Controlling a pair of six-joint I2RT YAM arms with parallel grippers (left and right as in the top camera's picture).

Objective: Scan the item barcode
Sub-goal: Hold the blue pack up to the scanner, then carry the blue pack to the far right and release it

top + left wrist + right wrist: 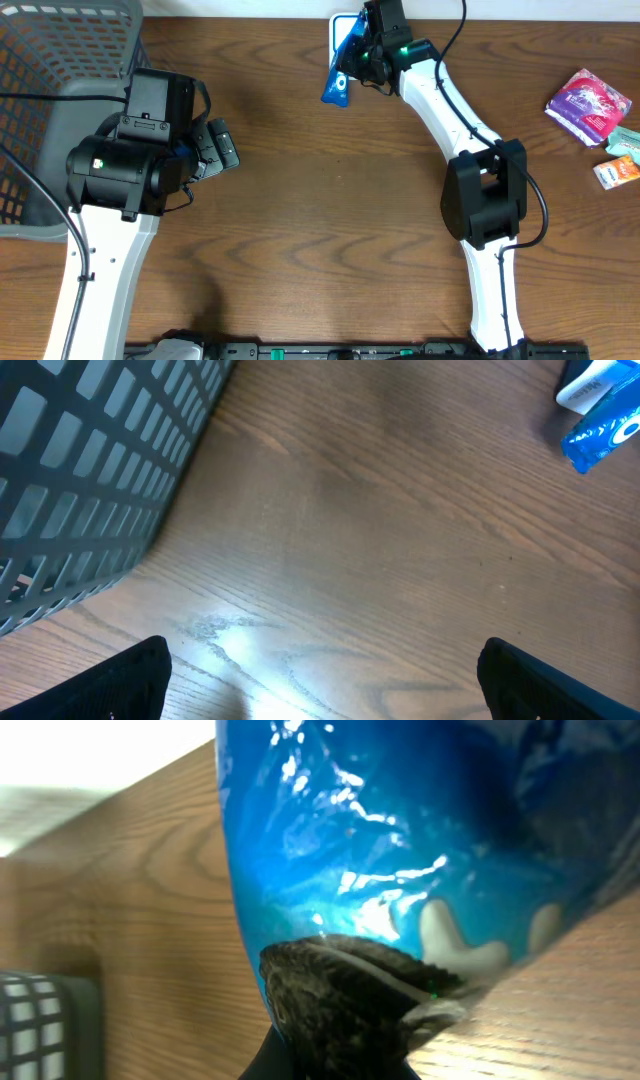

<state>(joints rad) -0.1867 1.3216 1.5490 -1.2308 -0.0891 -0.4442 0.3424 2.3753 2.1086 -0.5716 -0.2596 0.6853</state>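
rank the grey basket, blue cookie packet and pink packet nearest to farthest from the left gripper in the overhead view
Measured from the left gripper:
1. grey basket, close by on its left side.
2. blue cookie packet, up at the far edge, near the middle.
3. pink packet, far off at the right end.

Overhead cam: straight down on my whole table (300, 180). L wrist cam: low over the wood, facing fwd, basket (90, 480) left, blue packet (603, 435) far right, both also seen overhead. R wrist cam: v. close on the blue packet.
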